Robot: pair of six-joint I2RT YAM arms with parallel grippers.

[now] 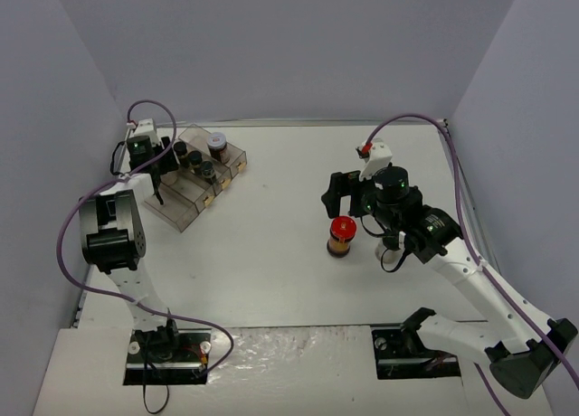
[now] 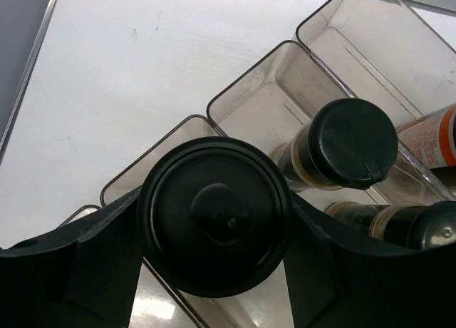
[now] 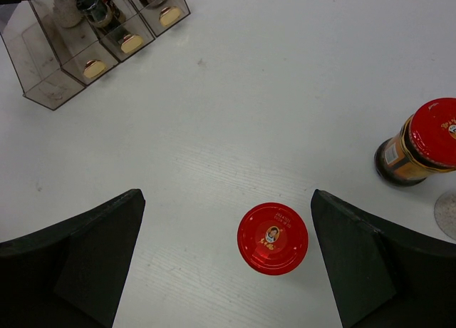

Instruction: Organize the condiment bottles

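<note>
Right wrist: right tool [image 3: 226, 207] spread, upright red-lidded jar [image 3: 273, 239] on counter [image 3: 285, 93] below, between its fingers [image 3: 78, 257], long axis vertical, right arm [image 1: 452, 262] nearer; left tool [image 2: 214, 232] pinches black-capped jar [image 2: 214, 210] over tray [image 2: 249, 103].

White shells and black joints make up the left arm [image 1: 113, 231] and the right arm [image 1: 466, 273], each with a looping purple cable [image 1: 61, 240], green lights [image 1: 371, 197] and black gripper fingers [image 3: 78, 257].

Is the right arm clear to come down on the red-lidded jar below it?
Likely yes: the right gripper is open with the jar between its fingers, though off-centre, and the other red-lidded jar stands well aside.
</note>
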